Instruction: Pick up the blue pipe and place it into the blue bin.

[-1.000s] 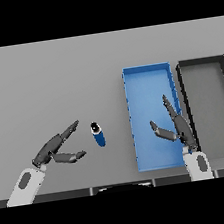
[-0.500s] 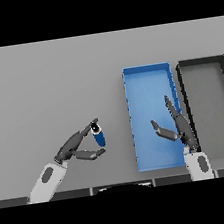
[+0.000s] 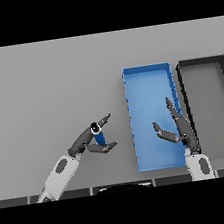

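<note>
The open bin (image 3: 147, 78) sits on the bench (image 3: 44, 83). Just off its right wall lies a second bin (image 3: 201, 63), side by side with it. The pipe (image 3: 98, 134) stands left of the first bin, between the left hand's (image 3: 85, 142) fingers and thumb. The right hand (image 3: 179, 129) hangs over that bin's near right part.
</note>
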Robot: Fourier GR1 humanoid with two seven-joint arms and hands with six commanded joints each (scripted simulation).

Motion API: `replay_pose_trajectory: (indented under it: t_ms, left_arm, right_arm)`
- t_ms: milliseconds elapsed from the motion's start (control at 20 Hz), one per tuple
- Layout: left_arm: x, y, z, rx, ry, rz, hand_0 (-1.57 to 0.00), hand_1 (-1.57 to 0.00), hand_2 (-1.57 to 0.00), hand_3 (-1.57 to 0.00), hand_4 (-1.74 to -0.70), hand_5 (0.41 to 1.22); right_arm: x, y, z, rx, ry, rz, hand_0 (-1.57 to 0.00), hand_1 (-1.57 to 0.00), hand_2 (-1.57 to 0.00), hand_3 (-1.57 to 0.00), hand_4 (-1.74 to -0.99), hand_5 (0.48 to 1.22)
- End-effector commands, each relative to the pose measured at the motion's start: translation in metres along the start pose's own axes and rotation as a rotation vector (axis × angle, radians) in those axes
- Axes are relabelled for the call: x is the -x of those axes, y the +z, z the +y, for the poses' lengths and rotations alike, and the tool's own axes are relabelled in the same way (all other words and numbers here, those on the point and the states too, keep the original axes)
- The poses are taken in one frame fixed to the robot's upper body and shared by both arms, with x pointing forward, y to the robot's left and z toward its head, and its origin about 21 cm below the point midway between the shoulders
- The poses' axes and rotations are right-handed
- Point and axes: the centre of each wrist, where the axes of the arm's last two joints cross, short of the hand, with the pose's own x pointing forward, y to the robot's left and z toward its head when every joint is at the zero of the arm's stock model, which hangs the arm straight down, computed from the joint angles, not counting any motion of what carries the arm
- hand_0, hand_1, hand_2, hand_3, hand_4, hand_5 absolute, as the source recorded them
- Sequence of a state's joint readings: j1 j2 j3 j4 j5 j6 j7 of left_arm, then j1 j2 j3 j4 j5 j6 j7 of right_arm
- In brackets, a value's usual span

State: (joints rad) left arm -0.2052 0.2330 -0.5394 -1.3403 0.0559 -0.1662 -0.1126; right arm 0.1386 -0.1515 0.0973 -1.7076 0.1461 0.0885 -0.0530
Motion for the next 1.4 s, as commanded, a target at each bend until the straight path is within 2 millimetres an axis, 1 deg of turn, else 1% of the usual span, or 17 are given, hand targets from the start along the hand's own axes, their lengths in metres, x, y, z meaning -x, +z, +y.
replay_pose_trajectory:
  t_ms: [0, 50, 100, 150, 200, 250, 350, 450, 550, 750, 950, 1000, 1050, 1100, 1150, 1250, 1350]
  left_arm:
    - [0.002, 0.000, -0.001, -0.003, 0.026, -0.014, 0.00, 0.00, -0.08, -0.07, -1.24, 0.566]
    - [0.001, 0.000, -0.001, -0.003, 0.036, -0.024, 0.00, -0.09, -0.21, -0.20, -1.28, 0.607]
    - [0.006, 0.000, -0.005, 0.006, 0.062, -0.012, -0.09, -0.25, -0.39, -0.47, -1.31, 0.730]
    - [0.004, -0.002, -0.007, 0.001, 0.090, -0.027, -0.34, -0.50, -0.63, -0.69, -1.39, 0.828]
    - [0.001, -0.004, -0.009, -0.006, 0.108, -0.035, -0.59, -0.71, -0.82, -0.84, -1.45, 0.906]
    - [0.000, -0.007, -0.011, 0.006, 0.110, -0.041, -0.78, -0.89, -0.97, -0.98, -1.51, 0.969]
    - [0.001, -0.005, -0.014, 0.009, 0.114, -0.045, -1.07, -1.13, -1.18, -1.18, -1.59, 1.060]
    - [-0.003, -0.003, -0.018, 0.011, 0.080, -0.051, -1.25, -1.29, -1.32, -1.31, -1.64, 1.118]
    - [-0.003, -0.001, -0.023, 0.010, 0.090, -0.077, -1.36, -1.39, -1.41, -1.38, -1.67, 1.155]
    - [-0.027, -0.010, -0.027, 0.016, 0.090, -0.195, -1.49, -1.50, -1.51, -1.44, -1.70, 1.194]
    - [-0.054, -0.018, -0.027, 0.040, 0.092, -0.280, -1.54, -1.54, -1.54, -1.45, -1.72, 1.210]
    - [-0.060, -0.019, -0.027, 0.046, 0.092, -0.290, -1.54, -1.55, -1.55, -1.45, -1.72, 1.212]
    - [-0.068, -0.020, -0.026, 0.057, 0.083, -0.303, -1.55, -1.55, -1.55, -1.45, -1.72, 1.214]
    - [-0.072, -0.020, -0.028, 0.068, 0.077, -0.303, -1.55, -1.56, -1.56, -1.45, -1.72, 1.215]
    - [-0.078, -0.024, -0.028, 0.079, 0.075, -0.294, -1.56, -1.56, -1.56, -1.45, -1.72, 1.216]
    - [-0.085, -0.021, -0.032, 0.095, 0.080, -0.303, -1.56, -1.56, -1.56, -1.44, -1.73, 1.218]
    - [-0.091, -0.021, -0.028, 0.095, 0.071, -0.282, -1.57, -1.57, -1.57, -1.44, -1.73, 1.219]
  right_arm:
    - [0.001, -0.002, 0.000, -0.002, -0.011, 0.002, 0.00, 0.00, 0.00, 0.00, -1.322, 0.664]
    - [0.001, 0.000, 0.000, 0.001, -0.009, 0.011, 0.00, 0.00, 0.00, 0.00, -1.320, 0.664]
    - [0.000, -0.002, 0.000, 0.005, -0.013, 0.001, 0.00, 0.00, 0.00, 0.00, -1.319, 0.663]
    - [-0.002, -0.004, -0.001, 0.005, -0.012, -0.010, 0.00, 0.00, 0.00, 0.00, -1.322, 0.666]
    - [0.001, -0.005, -0.002, 0.001, -0.007, 0.004, 0.00, 0.00, 0.00, 0.00, -1.319, 0.666]
    - [0.000, -0.003, -0.003, 0.000, 0.000, -0.001, 0.00, 0.00, 0.00, 0.00, -1.313, 0.665]
    - [0.000, -0.004, -0.005, -0.002, 0.001, 0.005, 0.00, 0.00, 0.00, 0.00, -1.310, 0.665]
    - [-0.003, -0.007, 0.001, -0.007, 0.004, -0.004, 0.00, 0.00, 0.00, 0.00, -1.302, 0.666]
    - [-0.003, -0.007, -0.001, 0.002, 0.011, -0.005, 0.00, 0.00, 0.00, 0.00, -1.288, 0.664]
    - [0.001, -0.006, -0.001, 0.000, 0.011, 0.003, 0.00, 0.00, 0.00, 0.00, -1.279, 0.657]
    - [-0.002, -0.006, -0.009, 0.004, 0.047, -0.004, 0.00, 0.00, 0.00, 0.00, -1.277, 0.673]
    - [-0.002, -0.007, -0.005, -0.004, 0.049, -0.009, 0.00, 0.00, 0.00, 0.00, -1.278, 0.678]
    - [0.001, -0.006, -0.007, -0.007, 0.050, 0.004, 0.00, 0.00, 0.00, 0.00, -1.278, 0.682]
    - [0.004, -0.006, -0.002, -0.007, 0.047, 0.009, 0.00, 0.00, 0.00, 0.00, -1.275, 0.683]
    - [0.004, -0.006, -0.003, 0.001, 0.057, 0.007, 0.00, 0.00, 0.00, 0.00, -1.272, 0.684]
    - [0.004, -0.006, -0.004, 0.002, 0.051, -0.005, 0.00, 0.00, 0.00, 0.00, -1.271, 0.687]
    - [0.003, -0.003, -0.001, -0.012, 0.036, -0.023, 0.00, 0.00, 0.00, 0.00, -1.273, 0.688]
